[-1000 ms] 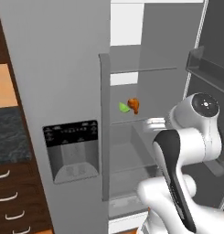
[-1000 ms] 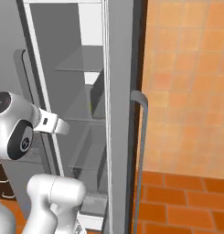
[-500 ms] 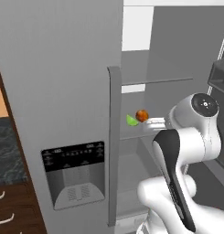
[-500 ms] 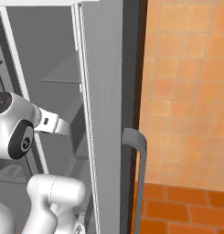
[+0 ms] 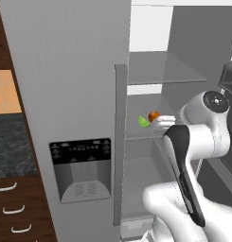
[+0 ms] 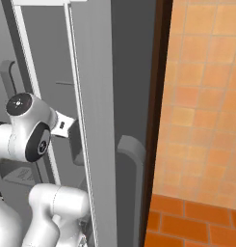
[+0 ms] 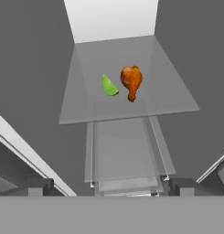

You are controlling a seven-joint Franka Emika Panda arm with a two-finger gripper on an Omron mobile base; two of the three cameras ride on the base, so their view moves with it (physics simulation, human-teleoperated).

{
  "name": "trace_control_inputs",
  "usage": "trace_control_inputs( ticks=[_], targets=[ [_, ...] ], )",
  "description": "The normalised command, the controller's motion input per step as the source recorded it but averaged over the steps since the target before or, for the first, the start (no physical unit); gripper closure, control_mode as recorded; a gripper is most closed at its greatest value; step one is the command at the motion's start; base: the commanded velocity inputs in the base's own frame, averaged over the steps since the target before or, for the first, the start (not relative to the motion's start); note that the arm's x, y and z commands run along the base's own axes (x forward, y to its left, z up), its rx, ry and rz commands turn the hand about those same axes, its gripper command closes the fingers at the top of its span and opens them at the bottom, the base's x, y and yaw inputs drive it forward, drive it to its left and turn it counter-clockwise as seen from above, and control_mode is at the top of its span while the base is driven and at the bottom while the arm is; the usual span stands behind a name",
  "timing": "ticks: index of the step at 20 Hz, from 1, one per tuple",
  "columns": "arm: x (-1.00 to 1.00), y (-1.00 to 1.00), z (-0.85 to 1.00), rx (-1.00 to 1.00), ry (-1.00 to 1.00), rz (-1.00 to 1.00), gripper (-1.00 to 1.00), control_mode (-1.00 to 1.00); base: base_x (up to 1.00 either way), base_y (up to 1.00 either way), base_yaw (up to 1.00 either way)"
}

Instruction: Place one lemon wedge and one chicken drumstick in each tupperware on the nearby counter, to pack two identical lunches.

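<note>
Arm (image 5: 193, 142) elbow-bent, reaching toward fridge shelf (image 7: 127, 107)

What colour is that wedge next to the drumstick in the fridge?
Bright green lemon wedge, clearest in the hand view.

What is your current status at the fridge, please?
End effector open, empty. Lemon wedge beside chicken drumstick, apart, on glass shelf. Path ahead looks unobstructed.

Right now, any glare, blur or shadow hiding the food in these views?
Hand view: flat even light, no glare; wedge and drumstick crisp on the see-through glass shelf. Left base view: both small, soft-edged, arm partly covering the drumstick. Right base view: fridge door blocks the shelves.
</note>
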Motion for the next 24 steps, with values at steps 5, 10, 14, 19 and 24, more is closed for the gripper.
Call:
trace_control_inputs(
  ticks=[5, 10, 14, 19, 24],
  targets=[
    [0.48, -0.17, -0.01, 0.0, 0.01, 0.0, -1.0, -1.0, 0.0, 0.0, 0.0],
    [0.45, -0.11, -0.15, 0.0, 0.0, 0.0, -1.0, -1.0, 0.0, 0.0, 0.0],
    [0.34, -0.3, -0.32, 0.0, 0.0, 0.01, -1.0, -1.0, 0.0, 0.0, 0.0],
    [0.17, -0.19, -0.26, 0.0, 0.01, 0.02, -1.0, -1.0, 0.0, 0.0, 0.0],
    [0.09, -0.12, -0.3, 0.0, 0.04, 0.01, -1.0, -1.0, 0.0, 0.0, 0.0]
  ],
)
